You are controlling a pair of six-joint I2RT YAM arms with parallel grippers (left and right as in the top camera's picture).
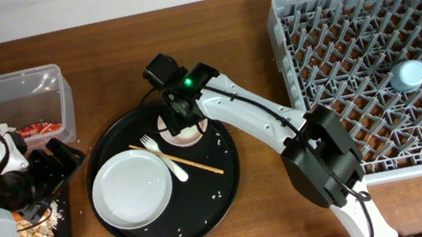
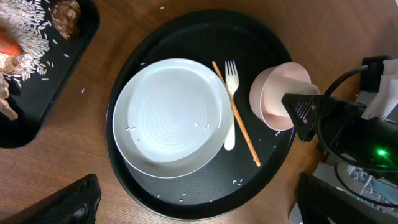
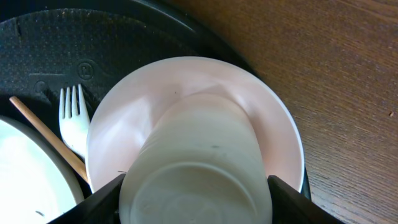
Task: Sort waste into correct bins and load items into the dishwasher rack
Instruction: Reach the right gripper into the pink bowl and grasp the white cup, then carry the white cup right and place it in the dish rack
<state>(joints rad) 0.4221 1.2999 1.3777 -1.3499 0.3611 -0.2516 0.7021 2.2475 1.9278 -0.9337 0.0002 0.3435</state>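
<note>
Far left on the desk: a clear tub with the red wrapper inside. Below it, the shallow black tray, carrying loose rice, brown scraps and a bit of orange carrot. By that tray's right edge, the left gripper, jaws spread wide, holding nothing. Next, the round black tray bearing the white plate, then the white fork and a wooden chopstick close alongside. Further right on the same round tray, the pinkish bowl with the small white cup sitting in it. Right gripper over the bowl, jaws pinching the cup's sides. Far right, the grey rack, with the light blue cup among its pegs.
</note>
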